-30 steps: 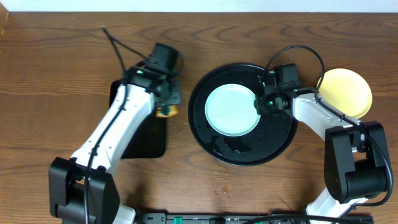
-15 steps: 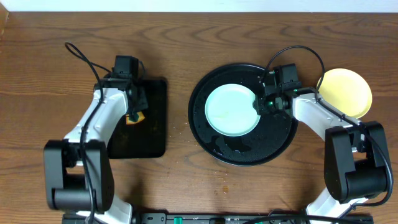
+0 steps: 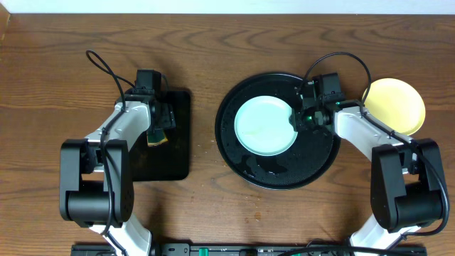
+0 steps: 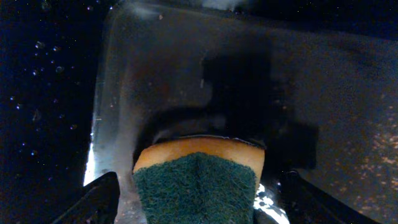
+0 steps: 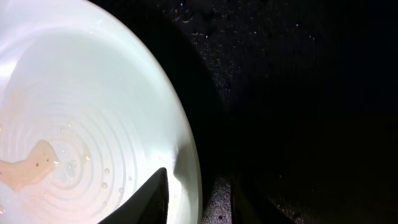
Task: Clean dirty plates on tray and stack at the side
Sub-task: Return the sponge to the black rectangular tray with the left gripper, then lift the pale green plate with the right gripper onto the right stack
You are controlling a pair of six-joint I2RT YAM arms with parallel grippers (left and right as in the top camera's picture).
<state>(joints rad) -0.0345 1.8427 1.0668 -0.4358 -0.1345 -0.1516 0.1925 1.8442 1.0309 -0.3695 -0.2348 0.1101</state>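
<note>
Left gripper [image 4: 199, 179]: jaws stand wide apart, clamped on nothing. A sponge [image 4: 196, 190], yellow body with the green scouring face up, sits between the fingers [image 4: 99, 202] with a gap on either side. It lies on the wet, glossy floor of the rectangular black tray [image 3: 174, 160], at the left of the bench [image 3: 64, 57].

Right gripper [image 5: 200, 186]: jaws straddle the right-hand rim of the pale blue plate [image 5: 81, 112], one finger over the plate's inner slope, the other outside over the tray. A narrow gap shows on each side of the rim; cannot tell whether the rim is actually pinched.

The blue plate lies flat in the round black tray [image 3: 229, 146], left of centre. A pale brownish smear and small droplets sit on its ridged floor. Droplets speckle the tray floor.

The pale yellow plate [image 3: 395, 105] sits on the bench to the right of the round tray, partly behind the right arm.
</note>
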